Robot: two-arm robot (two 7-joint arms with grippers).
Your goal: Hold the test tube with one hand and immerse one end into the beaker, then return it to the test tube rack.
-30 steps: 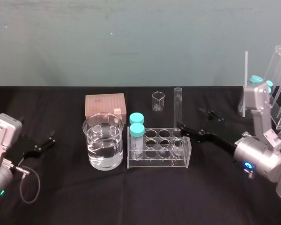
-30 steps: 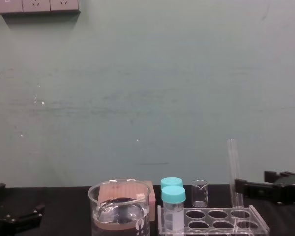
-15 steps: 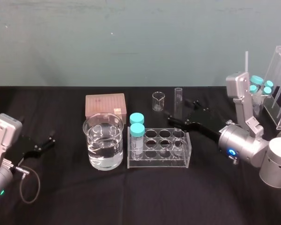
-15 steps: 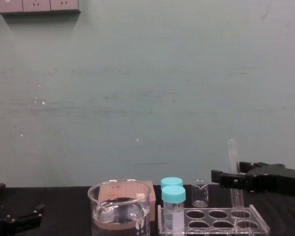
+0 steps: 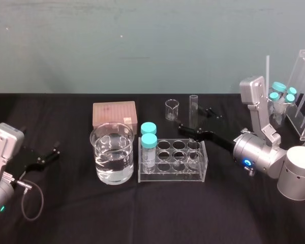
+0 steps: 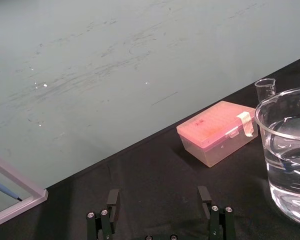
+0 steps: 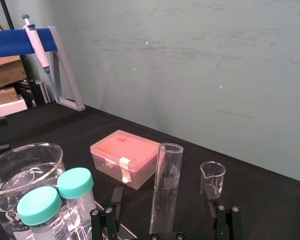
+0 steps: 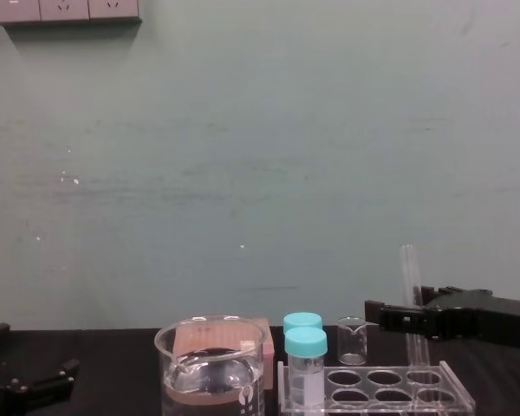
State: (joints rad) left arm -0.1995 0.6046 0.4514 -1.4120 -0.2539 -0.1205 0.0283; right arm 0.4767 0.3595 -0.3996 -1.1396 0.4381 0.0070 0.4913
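- the right end effector (image 7: pixel 163 201) is seen released, its two black fingers (image 7: pixel 114 198) spread wide to either side of the test tube (image 7: pixel 166 190), with no contact that can be made out.
- compared with a second ago, this end effector has been carried leftward and toward the back of the table (image 5: pixel 218 213); its near fingertip, which was then just beside the rack's right end, is now found past the tube on its left side.
- in the chest view the same fingertip is seen to have crept left across the tube, and over the last half second the shift has been slight.
- the test tube is left upright in the back right hole of the test tube rack (image 5: pixel 172 176), exactly where it was stood earlier; it has not been lifted.
- the beaker (image 5: pixel 112 152), partly filled with clear liquid, is set just left of the rack and has not been moved.
- two teal-capped vials (image 5: pixel 148 140) are held in the rack's left end; a tiny beaker (image 5: pixel 172 109) and a pink box (image 5: pixel 114 113) are placed behind.
- the left end effector (image 6: pixel 158 197) is kept parked low at the table's left edge, fingers apart and nothing held, unchanged from before.
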